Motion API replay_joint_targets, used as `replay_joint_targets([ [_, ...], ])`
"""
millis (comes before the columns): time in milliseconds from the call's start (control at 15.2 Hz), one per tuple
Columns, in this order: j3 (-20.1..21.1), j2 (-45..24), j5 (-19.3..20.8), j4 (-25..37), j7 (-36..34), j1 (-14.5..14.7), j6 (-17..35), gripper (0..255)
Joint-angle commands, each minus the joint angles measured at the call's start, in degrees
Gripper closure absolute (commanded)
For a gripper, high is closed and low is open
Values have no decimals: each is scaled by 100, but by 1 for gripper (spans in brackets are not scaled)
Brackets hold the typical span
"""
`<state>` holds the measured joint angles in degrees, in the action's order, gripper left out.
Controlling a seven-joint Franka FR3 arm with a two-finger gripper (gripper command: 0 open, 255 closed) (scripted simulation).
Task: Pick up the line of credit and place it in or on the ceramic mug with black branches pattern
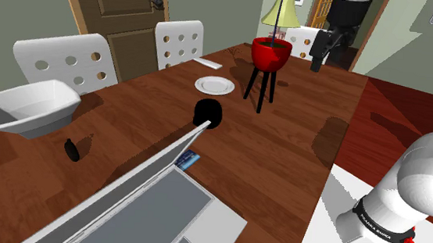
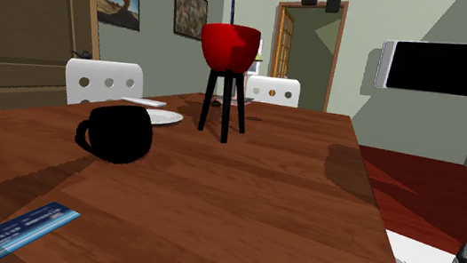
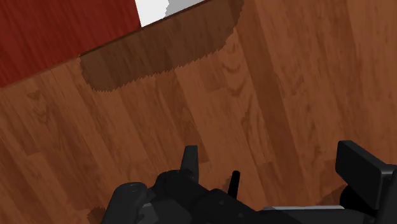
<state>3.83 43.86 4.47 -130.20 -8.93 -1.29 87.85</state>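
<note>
Blue card (image 2: pixel 23 229) (pale lettering) lies flat.

Blue card (image 1: pixel 189 159) flat on wooden table (image 1: pixel 284 145), apart from mug (image 1: pixel 208 112); mug plain black, upright.

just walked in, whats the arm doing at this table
The white arm's black gripper hangs high above the wooden table, near its far end in the shoulder view, open and holding nothing. The blue card it is meant to pick up lies flat beside the laptop, untouched. The mug, drawn plain black, stands upright mid-table, apart from the card.
</note>
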Motion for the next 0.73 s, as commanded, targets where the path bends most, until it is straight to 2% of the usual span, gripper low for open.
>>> replay_joint_targets([
  [0, 0, 0, 0, 0, 0, 0, 0, 0],
  [660, 837, -646, -1498, -584, -2388, -113, 612, 0],
])
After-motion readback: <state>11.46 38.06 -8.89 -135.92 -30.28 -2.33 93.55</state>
